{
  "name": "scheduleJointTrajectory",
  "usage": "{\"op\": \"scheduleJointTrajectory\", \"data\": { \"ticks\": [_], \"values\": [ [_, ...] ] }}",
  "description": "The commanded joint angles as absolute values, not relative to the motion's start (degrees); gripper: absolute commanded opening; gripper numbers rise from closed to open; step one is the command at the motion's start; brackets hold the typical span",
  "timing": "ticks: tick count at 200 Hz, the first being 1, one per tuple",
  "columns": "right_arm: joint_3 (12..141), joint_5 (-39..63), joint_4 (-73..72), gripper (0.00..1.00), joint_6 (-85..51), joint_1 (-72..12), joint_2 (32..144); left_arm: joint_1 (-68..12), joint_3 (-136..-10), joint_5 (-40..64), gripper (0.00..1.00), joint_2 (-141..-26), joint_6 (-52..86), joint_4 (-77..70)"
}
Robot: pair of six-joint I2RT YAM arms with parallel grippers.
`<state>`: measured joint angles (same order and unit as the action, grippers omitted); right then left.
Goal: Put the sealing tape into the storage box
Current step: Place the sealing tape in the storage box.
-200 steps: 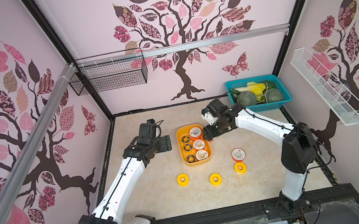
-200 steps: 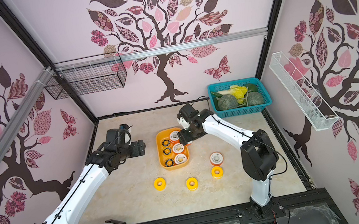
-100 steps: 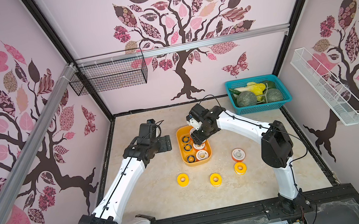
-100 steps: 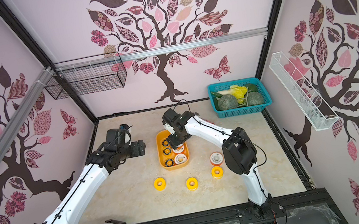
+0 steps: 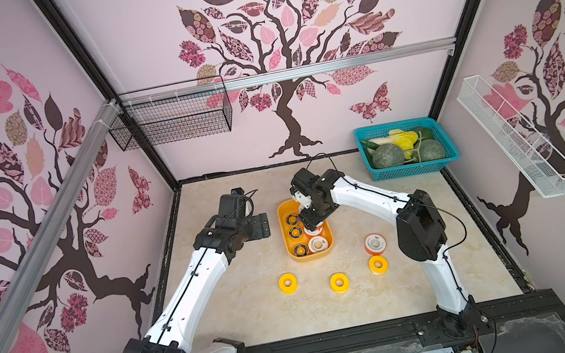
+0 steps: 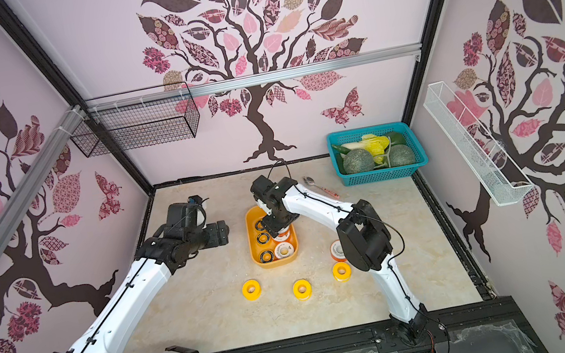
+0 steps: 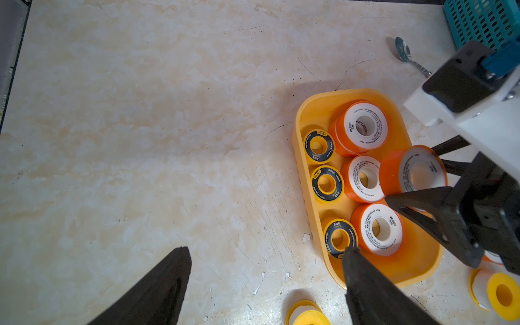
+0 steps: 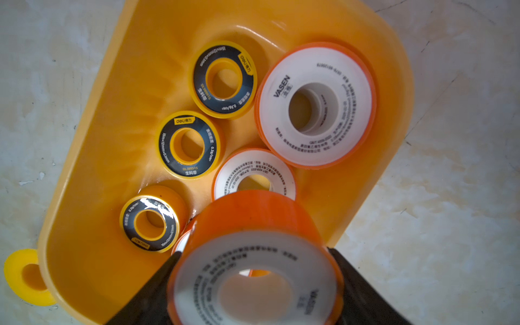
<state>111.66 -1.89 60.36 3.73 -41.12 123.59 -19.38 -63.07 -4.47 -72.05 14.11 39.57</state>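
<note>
The beige marbled tabletop (image 5: 259, 319) carried a shallow yellow-orange plastic tub (image 5: 310, 258). On the robot-base side of the tub lay three all-yellow tape rolls (image 5: 287, 283) (image 5: 339, 282) (image 5: 378, 265) and one orange, white-faced roll (image 5: 374, 244). Beyond the tub sat a teal perforated basket (image 5: 413, 169) and a metal spoon (image 6: 310, 181).

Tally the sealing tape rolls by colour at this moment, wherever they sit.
Orange rolls with white faces: 6, one of them in the right gripper
Black rolls with yellow rings: 3
All-yellow rolls: 3
Total: 12 in view
</note>
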Motion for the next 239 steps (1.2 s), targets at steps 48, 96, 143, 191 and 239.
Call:
{"op": "scheduleJointTrajectory", "data": {
  "ticks": [48, 96, 143, 191, 239],
  "values": [
    [116.65, -5.23, 63.17, 0.70, 3.49, -42.24, 128.25, -19.16, -63.75, -4.68, 0.90, -72.72, 14.51, 39.74],
    [117.36, -5.70, 64.07, 0.70, 3.41, -42.34, 129.64, -19.16, -63.79, -4.87, 0.90, -72.66, 14.51, 39.76],
    [117.46, -6.23, 63.95, 0.71, 3.09, -42.30, 130.12, -19.12, -63.75, -4.92, 0.90, -72.59, 14.48, 39.88],
    [117.95, -6.81, 63.88, 0.72, 2.75, -42.35, 131.09, -19.16, -63.97, -5.41, 0.90, -72.60, 14.34, 40.06],
    [118.11, -7.37, 63.63, 0.72, 1.85, -42.31, 131.75, -19.16, -63.94, -5.45, 0.90, -72.45, 14.33, 40.01]
  ]
}}
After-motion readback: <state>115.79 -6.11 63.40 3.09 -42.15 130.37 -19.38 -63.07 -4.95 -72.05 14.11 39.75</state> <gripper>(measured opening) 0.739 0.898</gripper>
